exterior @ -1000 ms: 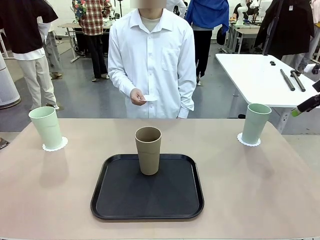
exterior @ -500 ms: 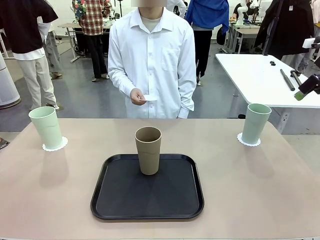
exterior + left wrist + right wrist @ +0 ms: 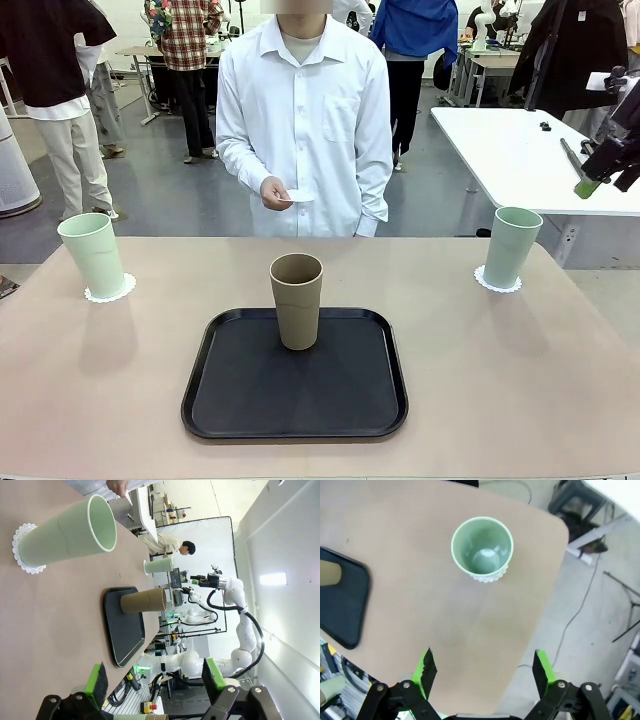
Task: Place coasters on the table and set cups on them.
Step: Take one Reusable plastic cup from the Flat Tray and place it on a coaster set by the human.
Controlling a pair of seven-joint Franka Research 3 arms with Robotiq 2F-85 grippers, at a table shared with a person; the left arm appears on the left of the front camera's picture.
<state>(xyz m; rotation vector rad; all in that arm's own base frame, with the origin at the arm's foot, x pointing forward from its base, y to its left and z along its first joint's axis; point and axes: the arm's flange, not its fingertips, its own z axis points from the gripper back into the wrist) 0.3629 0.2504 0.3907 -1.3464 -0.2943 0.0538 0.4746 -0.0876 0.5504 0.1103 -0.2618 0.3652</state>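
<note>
Hovering high off the matte beige table's (image 3: 520, 390) right edge, my right gripper (image 3: 600, 178) is spread wide and empty higher than and off to the side of a tall pale green tumbler (image 3: 482, 547) on its lacy white paper coaster (image 3: 488, 578). My left gripper (image 3: 155, 677) is spread too, holding nothing. The other pale green tumbler (image 3: 92, 255) stands on a second coaster (image 3: 110, 291). The brown tumbler (image 3: 297, 300) stands on the black tray (image 3: 240, 390). The person's hand (image 3: 273, 192) holds a third coaster (image 3: 299, 196).
</note>
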